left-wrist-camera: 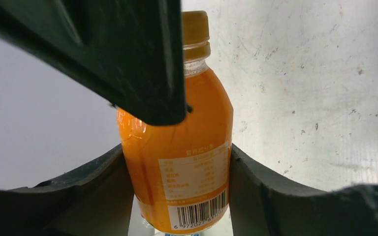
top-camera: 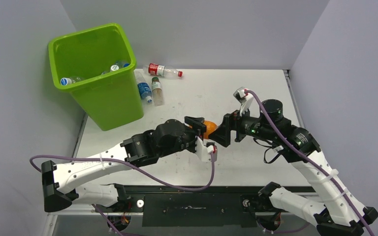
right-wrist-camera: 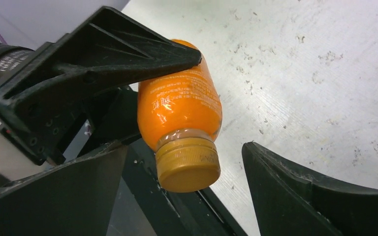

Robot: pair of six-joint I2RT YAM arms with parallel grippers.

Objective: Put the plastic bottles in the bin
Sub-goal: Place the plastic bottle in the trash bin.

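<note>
Between the fingers of the left gripper (top-camera: pixel 201 133) an orange bottle (right-wrist-camera: pixel 179 105) is clamped, its cap pointed into the right gripper (top-camera: pixel 220 130), whose jaws are spread wide and kept off it. Beyond the left gripper, three loose bottles (top-camera: pixel 144 91) are laid on the scuffed white tabletop (top-camera: pixel 211 88), just beside the lime-green bin (top-camera: pixel 109 101). At least two binned bottles (top-camera: pixel 118 65) are seen inside it. Grey walls (top-camera: pixel 202 29) are set around. The bin's floor is hidden.

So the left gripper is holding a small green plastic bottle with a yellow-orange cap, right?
No, the small plastic bottle is orange, not green. The left gripper does hold it, and its cap is yellow-orange. The left wrist view shows it.
</note>
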